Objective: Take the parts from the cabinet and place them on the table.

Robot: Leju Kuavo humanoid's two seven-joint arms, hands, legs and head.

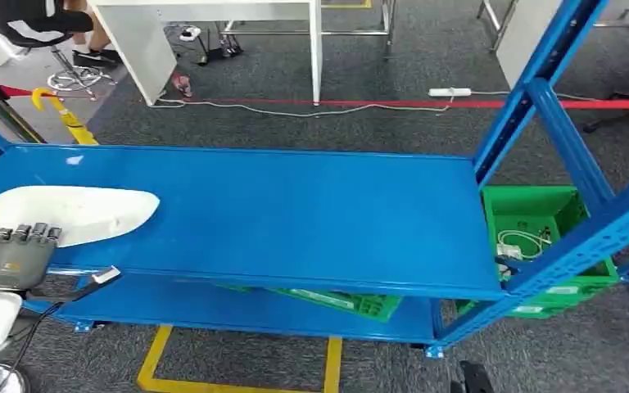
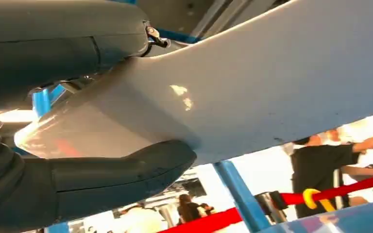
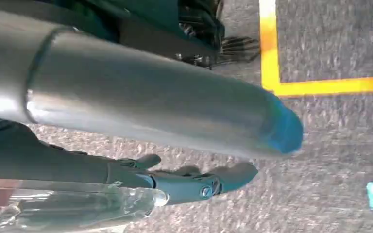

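A long white curved part (image 1: 78,211) is held up above the left end of the blue cabinet shelf (image 1: 295,213). My left hand (image 1: 16,254) grips its near edge, fingers on top. Close up, the white part (image 2: 252,82) sits between the thick thumb (image 2: 107,172) on one side and the rest of my left hand (image 2: 53,43) on the other. My right hand (image 3: 184,182) hangs low over grey carpet, its dark fingers stretched out with nothing in them.
Blue uprights (image 1: 540,90) rise at the shelf's right end, beside a green crate (image 1: 540,221) holding cables. Another green crate (image 1: 336,301) sits on the lower shelf. Yellow floor tape (image 1: 237,381) lies in front. A white table (image 1: 213,16) and a seated person (image 1: 33,20) are beyond.
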